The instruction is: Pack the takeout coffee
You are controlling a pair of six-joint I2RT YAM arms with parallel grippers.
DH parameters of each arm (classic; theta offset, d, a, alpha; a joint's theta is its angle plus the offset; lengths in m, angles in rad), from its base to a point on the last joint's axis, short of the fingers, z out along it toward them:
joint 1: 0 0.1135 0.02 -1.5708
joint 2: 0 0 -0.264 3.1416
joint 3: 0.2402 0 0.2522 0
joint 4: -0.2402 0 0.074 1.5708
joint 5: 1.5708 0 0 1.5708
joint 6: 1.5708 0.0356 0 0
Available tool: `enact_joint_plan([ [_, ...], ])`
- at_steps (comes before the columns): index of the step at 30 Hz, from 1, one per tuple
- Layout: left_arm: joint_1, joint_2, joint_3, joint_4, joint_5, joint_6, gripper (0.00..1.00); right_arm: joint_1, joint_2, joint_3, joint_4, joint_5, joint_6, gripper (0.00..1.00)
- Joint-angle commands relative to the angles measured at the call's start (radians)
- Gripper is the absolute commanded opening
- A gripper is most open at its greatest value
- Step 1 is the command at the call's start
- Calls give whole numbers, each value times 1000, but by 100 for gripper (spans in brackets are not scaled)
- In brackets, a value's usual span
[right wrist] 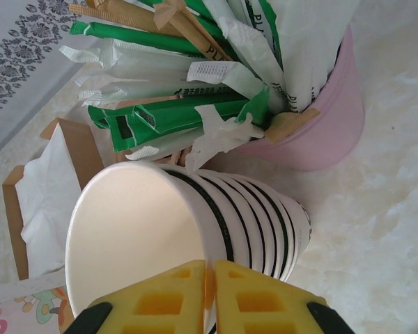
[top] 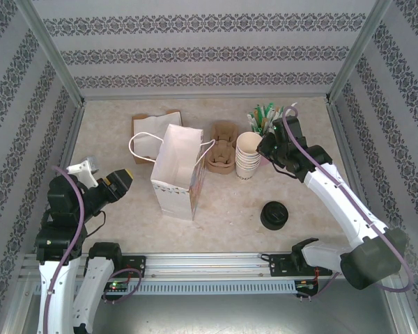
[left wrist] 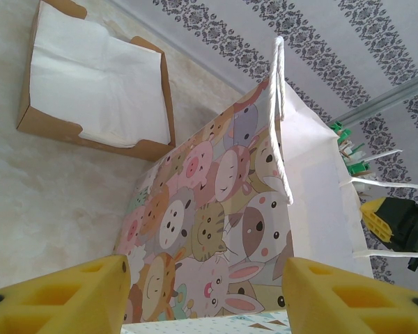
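You had barely begun: your right end effector (right wrist: 209, 268) was clamped on the rim of the top cup (right wrist: 132, 229) of the stack (top: 249, 158), not yet lidded, your left end effector (left wrist: 205, 268) stood open facing the bag (left wrist: 216, 209), and lidding and bagging remained.

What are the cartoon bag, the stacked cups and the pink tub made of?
Cartoon-printed white bag: paper, matte, sharp folded edges. Stack of cream lidless cups: paper, possibly coated, thin matte walls. Pink round tub: probably plastic, smooth with a faint sheen.
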Motion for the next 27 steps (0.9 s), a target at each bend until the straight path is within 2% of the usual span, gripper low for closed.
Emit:
enact_joint_plan([
  [1,12,-9,-14,-10,7,-9,60,8,13,12,6,22,-5,13],
  [12,12,-9,-5,-13,-2,-10,58,8,-13,59,-26,11,-10,0],
  [22,12,-10,-5,-7,-4,-17,58,-4,-96,127,-80,9,-11,0],
  [27,12,-10,-5,-3,-6,-23,57,-19,-132,165,-94,-33,-12,0],
])
